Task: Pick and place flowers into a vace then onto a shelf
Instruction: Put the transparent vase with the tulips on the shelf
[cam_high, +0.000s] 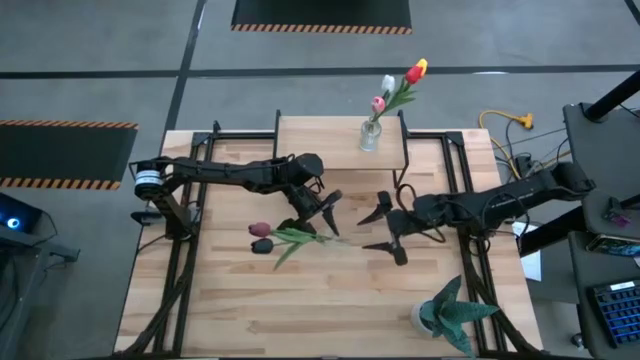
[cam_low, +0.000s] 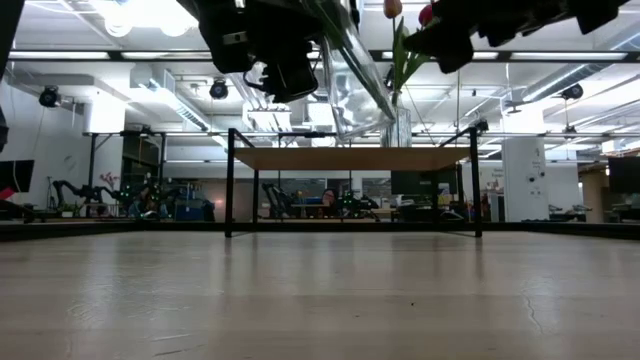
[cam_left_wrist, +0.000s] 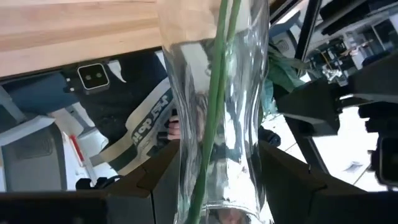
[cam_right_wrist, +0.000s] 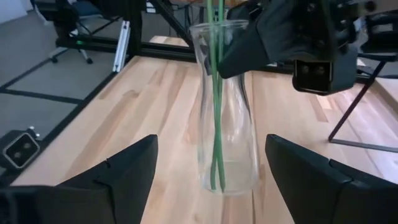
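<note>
A clear vase (cam_right_wrist: 225, 106) holding two tulips (cam_high: 268, 236) is gripped by the left gripper (cam_high: 318, 212) and held tilted above the table (cam_high: 300, 310) near its middle; the maroon and pink heads stick out to the left. The right gripper (cam_high: 388, 228) is held spread wide just beside the vase. A second vase with tulips (cam_high: 392, 95) is stood on the shelf (cam_high: 320, 132).

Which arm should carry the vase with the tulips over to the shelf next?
Right. The left gripper clamps the glass vase with the stems inside. The right gripper hangs open and empty beside it, so it can take the vase first. The shelf is near both.
</note>
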